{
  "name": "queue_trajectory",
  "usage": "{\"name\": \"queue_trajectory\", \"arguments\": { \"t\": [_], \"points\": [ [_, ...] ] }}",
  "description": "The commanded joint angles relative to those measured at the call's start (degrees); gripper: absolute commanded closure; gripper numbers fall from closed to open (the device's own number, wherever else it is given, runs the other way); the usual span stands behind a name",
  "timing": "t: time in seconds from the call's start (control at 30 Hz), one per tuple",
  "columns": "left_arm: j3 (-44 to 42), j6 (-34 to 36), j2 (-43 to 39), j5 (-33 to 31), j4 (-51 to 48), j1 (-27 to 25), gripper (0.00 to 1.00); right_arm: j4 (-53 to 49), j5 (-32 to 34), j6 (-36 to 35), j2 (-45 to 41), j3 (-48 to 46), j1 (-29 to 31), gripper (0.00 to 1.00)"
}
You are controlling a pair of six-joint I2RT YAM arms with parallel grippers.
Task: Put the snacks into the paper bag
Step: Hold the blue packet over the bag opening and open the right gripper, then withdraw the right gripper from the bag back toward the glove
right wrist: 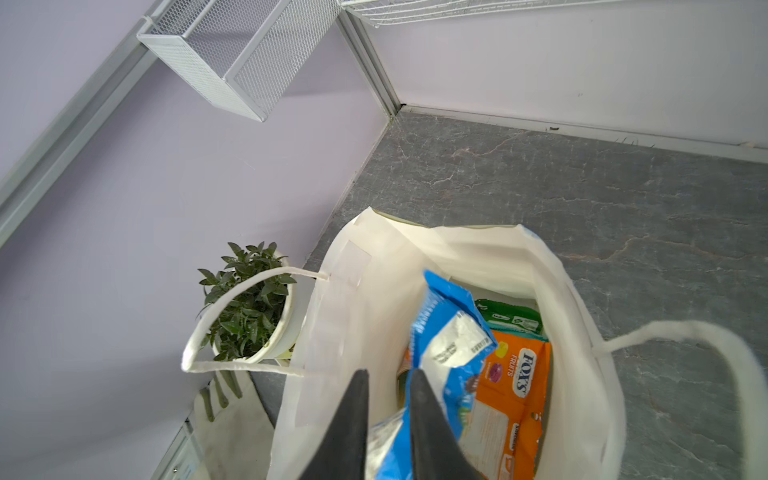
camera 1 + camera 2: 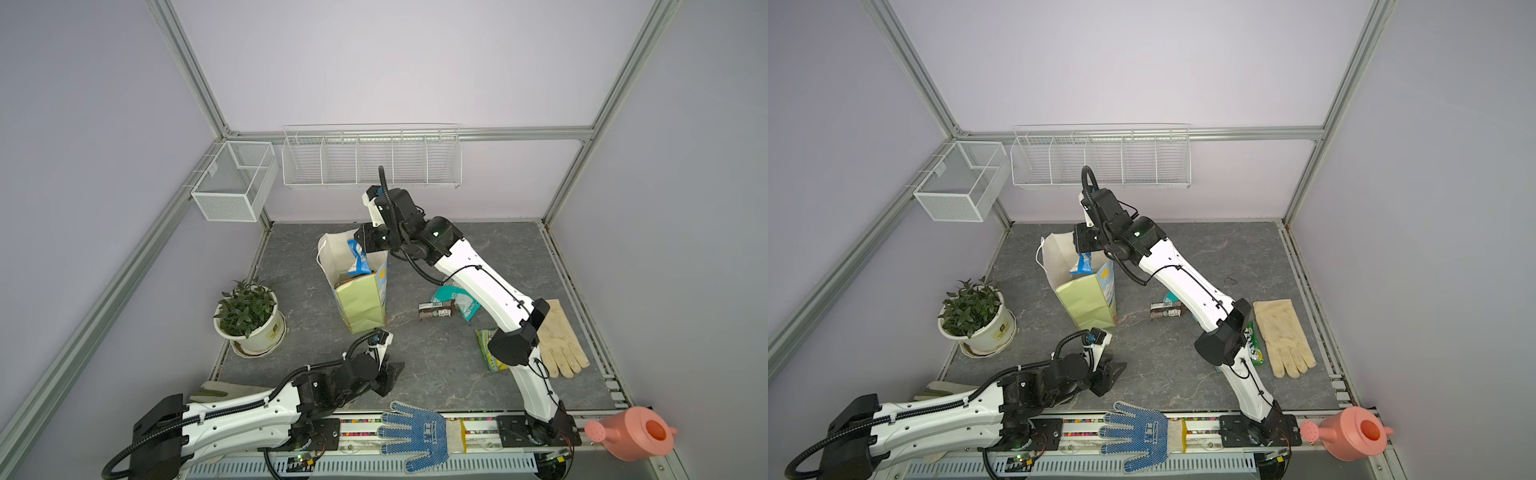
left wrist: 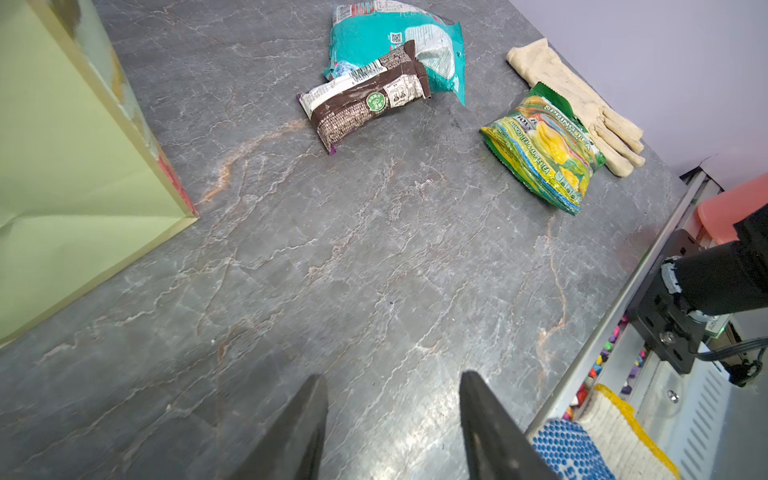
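1. Three snacks lie loose right of centre in both top views: brown bar, teal packet partly under the right arm, yellow-green packet. At centre the paper bag stands upright, right gripper over its mouth with a blue packet. Lower centre, left gripper: jaws apart, empty.
2. Left wrist view: bar overlaps teal packet; all likely light, slippery film, best pinched at a sealed end. Just beside the yellow-green packet, a cream glove.
3. Right wrist view: jaws narrowly parted about the blue packet's edge; grip cannot be told. Inside the bag, an orange packet; string handles may snag.
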Motion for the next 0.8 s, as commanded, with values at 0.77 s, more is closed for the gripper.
{"name": "queue_trajectory", "arguments": {
  "t": [0.77],
  "points": [
    [2.6,-0.8,1.8,-1.1,-1.6,-0.6,0.48,3.8,-2.0,-4.0,-15.2,-11.7,1.6,0.39]
  ]
}}
